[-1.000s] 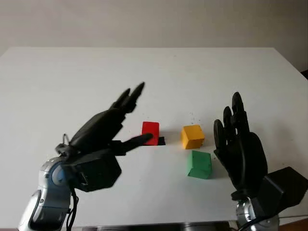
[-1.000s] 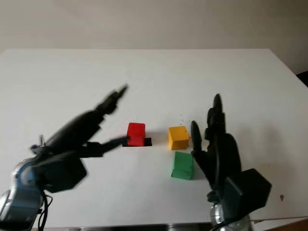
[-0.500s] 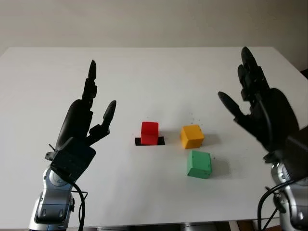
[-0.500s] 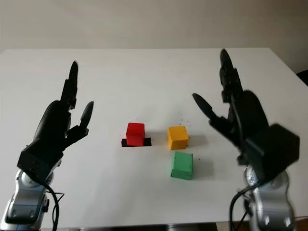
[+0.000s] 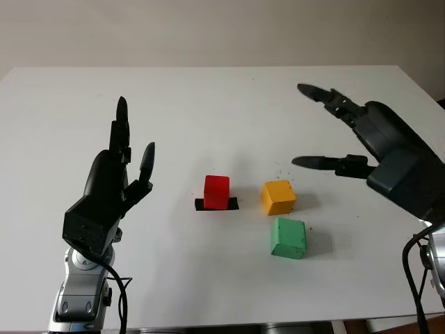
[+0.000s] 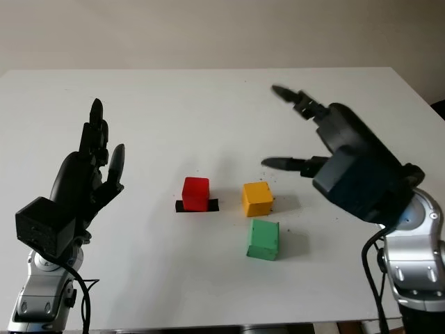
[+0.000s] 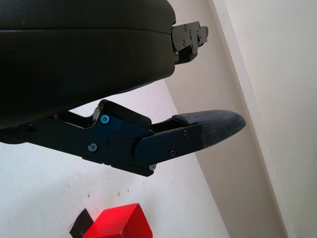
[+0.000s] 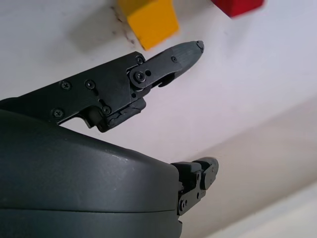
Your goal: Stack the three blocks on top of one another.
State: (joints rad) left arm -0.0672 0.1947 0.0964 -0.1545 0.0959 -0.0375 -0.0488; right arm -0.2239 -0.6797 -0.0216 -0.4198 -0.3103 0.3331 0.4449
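Note:
Three blocks sit apart on the white table (image 5: 208,104). The red block (image 5: 216,192) stands on a small black mark near the middle. To its right is the yellow block (image 5: 278,197), and the green block (image 5: 288,238) lies just in front of the yellow one. My left hand (image 5: 122,163) is raised above the table to the left of the red block, open and holding nothing. My right hand (image 5: 327,129) hovers above and to the right of the yellow block, open and holding nothing. The red block (image 7: 119,223) also shows in the left wrist view, the yellow block (image 8: 148,20) in the right wrist view.
A pale wall rises behind the table's far edge (image 5: 208,67). The table's right edge (image 5: 421,87) runs close to my right arm. A small black mark (image 5: 200,204) lies under the red block.
Both hands have moved away from the blocks. The left hand swung left and turned upright. The right hand rose and turned, its fingers now pointing left over the table.

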